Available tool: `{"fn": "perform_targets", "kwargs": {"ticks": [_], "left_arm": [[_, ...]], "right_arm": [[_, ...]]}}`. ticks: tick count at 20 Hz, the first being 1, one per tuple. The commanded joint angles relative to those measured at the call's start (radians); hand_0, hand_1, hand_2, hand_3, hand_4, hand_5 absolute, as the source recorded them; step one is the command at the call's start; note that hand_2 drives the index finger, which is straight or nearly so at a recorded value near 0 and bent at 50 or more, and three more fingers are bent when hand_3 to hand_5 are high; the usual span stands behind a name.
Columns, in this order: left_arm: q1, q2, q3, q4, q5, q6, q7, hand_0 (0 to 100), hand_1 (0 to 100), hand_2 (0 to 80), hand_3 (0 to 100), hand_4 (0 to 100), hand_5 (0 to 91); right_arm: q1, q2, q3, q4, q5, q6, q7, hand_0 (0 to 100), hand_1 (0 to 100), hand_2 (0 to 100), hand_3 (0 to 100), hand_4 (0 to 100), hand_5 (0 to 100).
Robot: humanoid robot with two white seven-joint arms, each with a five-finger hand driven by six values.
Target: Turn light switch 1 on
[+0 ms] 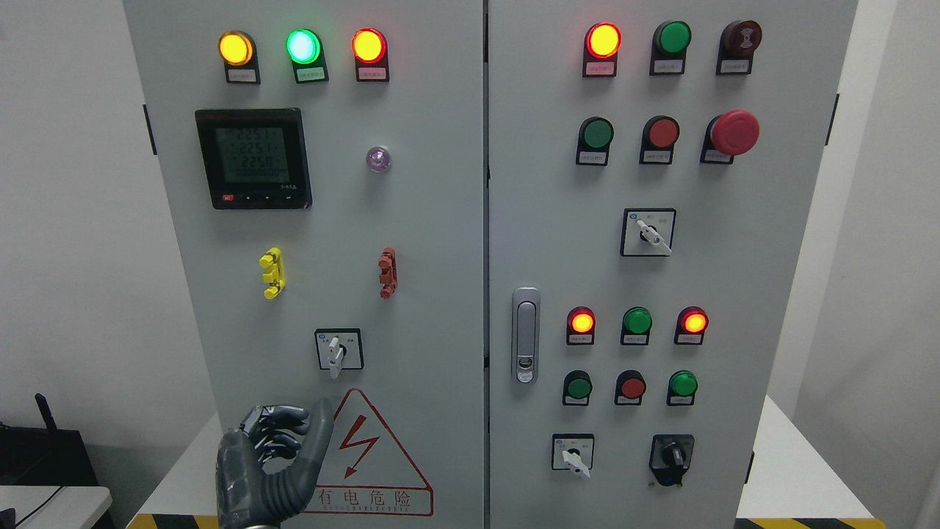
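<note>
A grey electrical cabinet fills the head view, with a left door (411,235) and a right door (734,294). A small rotary selector switch (337,353) with a white handle pointing down sits low on the left door. My left hand (301,430) is raised just below and left of it, in front of the red lightning warning triangle (371,455). Its back faces me, the fingers (277,427) are loosely bent and the thumb stands apart. It holds nothing and is apart from the switch. The right hand is out of sight.
Left door: lit yellow, green and red lamps (302,46), a digital meter (253,158), yellow (272,272) and red clips (387,272). Right door: a handle (525,334), push buttons, a red emergency stop (734,133) and three more rotary switches (647,232). A table (793,470) bears the cabinet.
</note>
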State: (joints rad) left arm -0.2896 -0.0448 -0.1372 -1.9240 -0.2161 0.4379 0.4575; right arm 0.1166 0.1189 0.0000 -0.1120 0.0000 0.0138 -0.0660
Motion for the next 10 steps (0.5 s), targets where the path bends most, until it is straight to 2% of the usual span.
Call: {"fn": "perform_targets", "kwargs": {"ticks": [1,10], "left_arm": [[-0.023,-0.026,-0.035,0.005,-0.017,0.038,0.013,10,52,54.5,72,76,60.6],[-0.068,-0.033,-0.027,0.033,-0.017,0.061,0.015,10,52,52.3,70,75,60.0]], "right_arm": [[0.000,-0.001,0.017,0.000,-0.025,0.000,0.002,12,39,0,0,0,0],[0.000,-0.001,0.017,0.000,-0.025,0.000,0.002,12,39,0,0,0,0]]}}
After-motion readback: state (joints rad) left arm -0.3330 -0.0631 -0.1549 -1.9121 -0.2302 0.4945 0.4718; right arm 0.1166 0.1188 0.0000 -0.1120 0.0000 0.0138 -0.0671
